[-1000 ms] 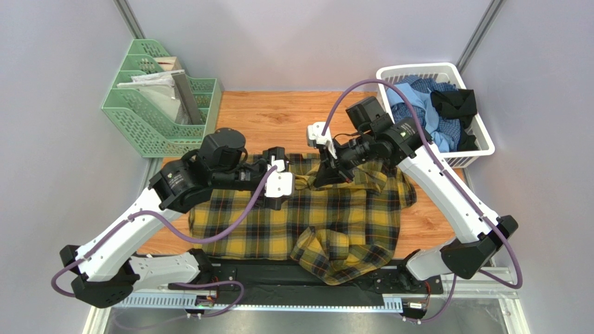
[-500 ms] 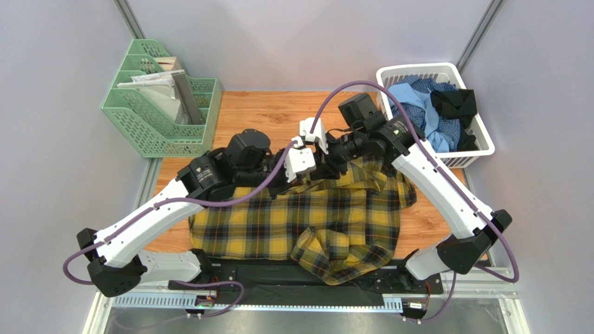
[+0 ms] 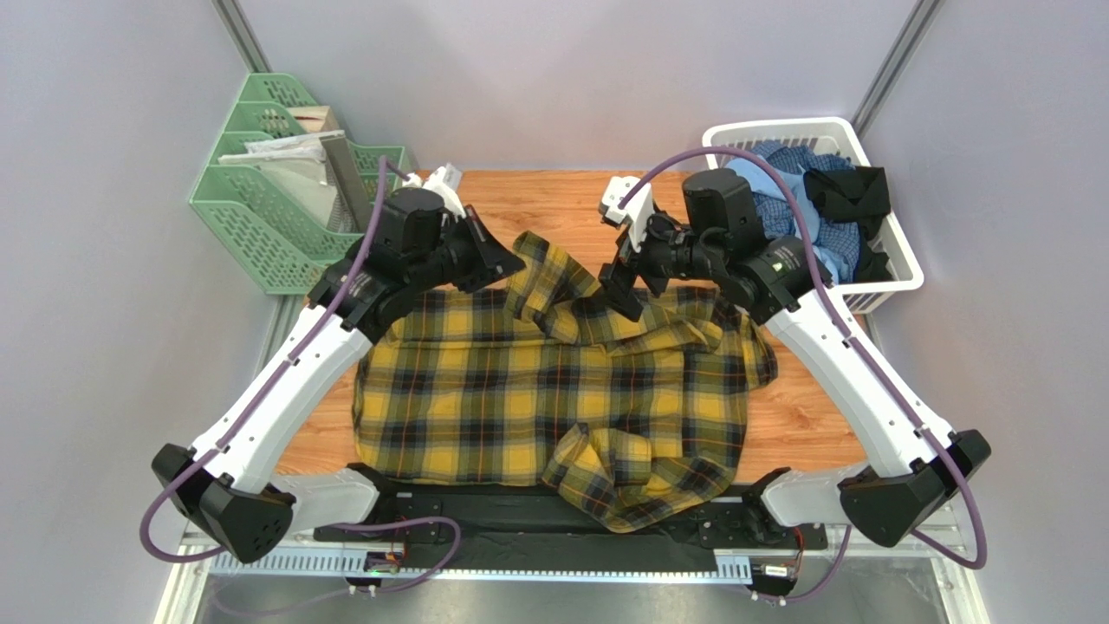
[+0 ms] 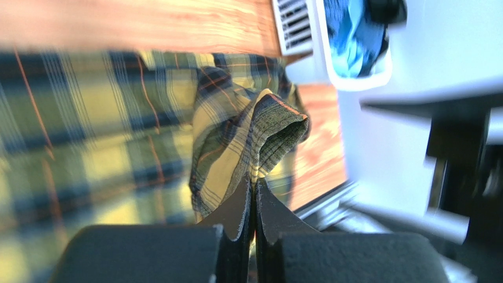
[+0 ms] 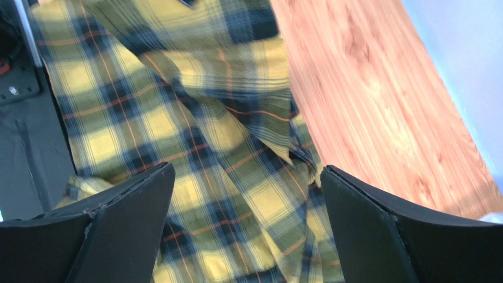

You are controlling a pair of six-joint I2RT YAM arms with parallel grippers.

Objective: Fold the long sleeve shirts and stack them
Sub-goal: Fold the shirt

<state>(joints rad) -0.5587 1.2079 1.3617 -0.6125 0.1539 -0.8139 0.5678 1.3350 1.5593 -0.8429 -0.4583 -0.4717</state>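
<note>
Wooden bench [image 3: 547,208] carries the plaid shirt [image 3: 521,403] flat from middle to near edge, while the left gripper [image 4: 254,191], pinched on a sleeve [image 3: 553,280] end toward the far-left corner, holds its long axis slanting toward the right gripper [image 5: 247,171], spread wide and empty nearby.

Top: high behind left claw [image 3: 510,259] and right claw [image 3: 622,284], looking down.
Wrists: close behind each claw.
Shared: plaid shirt [image 3: 521,390].
</note>
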